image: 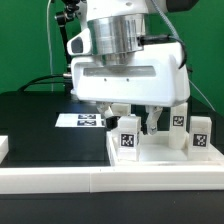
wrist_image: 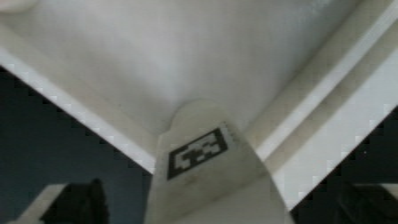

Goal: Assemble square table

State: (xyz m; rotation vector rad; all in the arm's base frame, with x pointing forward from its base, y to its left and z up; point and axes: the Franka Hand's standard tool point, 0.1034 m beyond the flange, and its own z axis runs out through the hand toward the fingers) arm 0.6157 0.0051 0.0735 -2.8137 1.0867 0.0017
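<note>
Black tabletop (image: 30,120); tagged legs (image: 127,135), writing perhaps unreadable.

Backdrop behind bench was a plain green wall (image: 25,40), evenly lit, no hard shadows. Dark cables (image: 45,75) ran down and across in front of it on the exterior view's left. Work surface was a matte black table (image: 35,120). A long white rail (image: 60,180) bordered its near edge. The marker board (image: 78,120) lay flat on the black surface. Floor and windows not in view.
</note>
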